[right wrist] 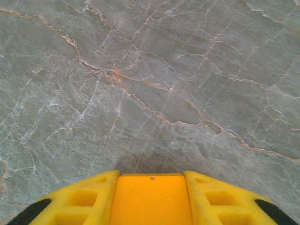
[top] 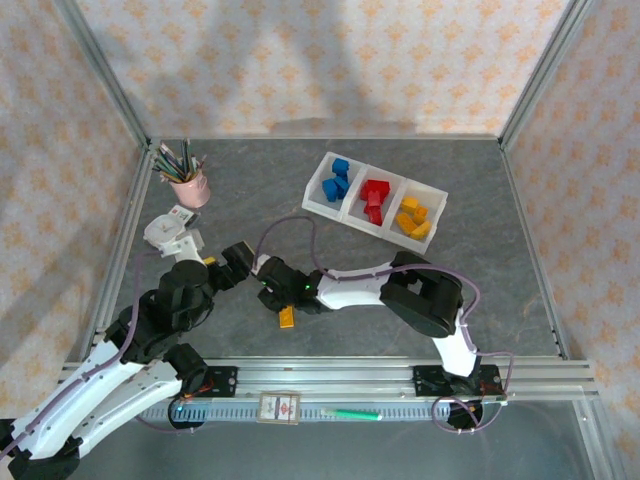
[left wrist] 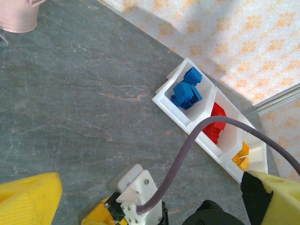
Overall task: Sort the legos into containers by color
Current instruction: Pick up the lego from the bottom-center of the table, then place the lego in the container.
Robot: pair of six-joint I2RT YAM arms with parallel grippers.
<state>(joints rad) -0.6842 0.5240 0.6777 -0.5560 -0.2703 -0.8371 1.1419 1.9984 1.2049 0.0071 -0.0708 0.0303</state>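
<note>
A yellow-orange lego (right wrist: 151, 201) sits between the yellow fingers of my right gripper (right wrist: 151, 180), which is closing on it just above the grey table. From above, that gripper (top: 285, 313) and the lego (top: 287, 319) are near the table's front middle. My left gripper (top: 233, 262) hangs just to its left, open wide, its fingertips (left wrist: 33, 197) at the edges of the left wrist view. The containers (top: 355, 192) stand at the back right, holding blue legos (top: 337, 180), red legos (top: 375, 200) and yellow legos (top: 413, 218). The left wrist view shows the tray (left wrist: 161, 101) too.
A pink cup of pencils (top: 188, 185) and a small white dish (top: 170, 232) stand at the back left. The right arm's purple cable (left wrist: 197, 140) and white wrist mount (left wrist: 136, 187) lie between my left fingers. Metal frame rails bound the table.
</note>
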